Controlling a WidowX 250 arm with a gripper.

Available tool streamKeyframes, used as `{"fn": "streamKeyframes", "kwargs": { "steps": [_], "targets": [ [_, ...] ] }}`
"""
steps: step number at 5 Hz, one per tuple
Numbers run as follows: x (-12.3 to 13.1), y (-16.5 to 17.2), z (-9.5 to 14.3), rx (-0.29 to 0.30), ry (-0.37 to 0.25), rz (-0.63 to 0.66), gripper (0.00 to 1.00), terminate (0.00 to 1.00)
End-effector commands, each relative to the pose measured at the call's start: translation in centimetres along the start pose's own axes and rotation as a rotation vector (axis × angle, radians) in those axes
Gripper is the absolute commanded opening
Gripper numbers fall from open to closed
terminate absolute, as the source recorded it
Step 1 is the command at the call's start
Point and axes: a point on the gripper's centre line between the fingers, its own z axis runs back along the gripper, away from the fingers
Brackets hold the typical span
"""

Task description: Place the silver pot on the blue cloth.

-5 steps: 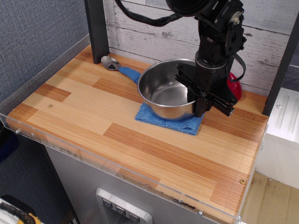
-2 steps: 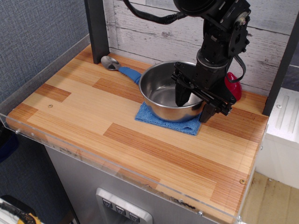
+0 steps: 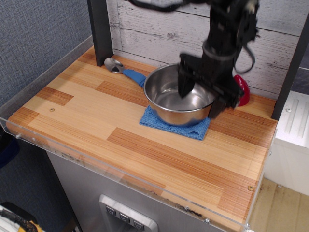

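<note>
The silver pot (image 3: 171, 99) is a round shiny steel bowl that rests on the blue cloth (image 3: 155, 122), a flat fuzzy towel on the wooden table. The cloth shows at the pot's front. My gripper (image 3: 200, 100) hangs over the pot's right rim, blurred by motion. Its jaws stand wide apart, one finger over the pot's inside and the other outside the right rim. It holds nothing.
A metal spoon with a blue handle (image 3: 121, 69) lies behind the pot on the left. A red object (image 3: 242, 90) sits behind my gripper at the back right. A dark post (image 3: 100, 29) stands at the back left. A clear rim (image 3: 120, 176) edges the table.
My gripper has opened and let go of the pot's right rim, then risen a little. The pot stays on the cloth.
</note>
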Motion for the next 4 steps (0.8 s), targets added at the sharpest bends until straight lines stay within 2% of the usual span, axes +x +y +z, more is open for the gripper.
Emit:
{"fn": "streamKeyframes", "kwargs": {
  "steps": [1, 3, 4],
  "targets": [
    [0.23, 0.77, 6.66, 0.029, -0.16, -0.024, 1.0, 0.0],
    [0.23, 0.77, 6.66, 0.029, -0.16, -0.024, 1.0, 0.0],
    [0.23, 0.77, 6.66, 0.029, -0.16, -0.024, 1.0, 1.0]
  ]
}}
